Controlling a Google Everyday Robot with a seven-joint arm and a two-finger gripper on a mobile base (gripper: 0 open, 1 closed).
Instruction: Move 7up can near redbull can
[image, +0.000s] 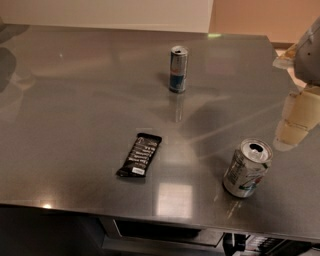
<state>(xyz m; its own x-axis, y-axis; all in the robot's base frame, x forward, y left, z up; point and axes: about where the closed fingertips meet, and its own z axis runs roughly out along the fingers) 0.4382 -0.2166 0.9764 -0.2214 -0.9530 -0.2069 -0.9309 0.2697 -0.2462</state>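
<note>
The 7up can (246, 168), silver-white with green marks and an open top, stands upright on the grey metal table (75, 100), near its front right. The redbull can (178, 69), slim and blue and silver, stands upright at the table's back middle, well apart from the 7up can. My gripper (294, 125), cream-coloured, hangs at the right edge of the view, above and to the right of the 7up can, not touching it.
A black snack bar wrapper (139, 155) lies flat near the front middle of the table, left of the 7up can. The table's front edge runs along the bottom of the view. A pale wall stands behind the table.
</note>
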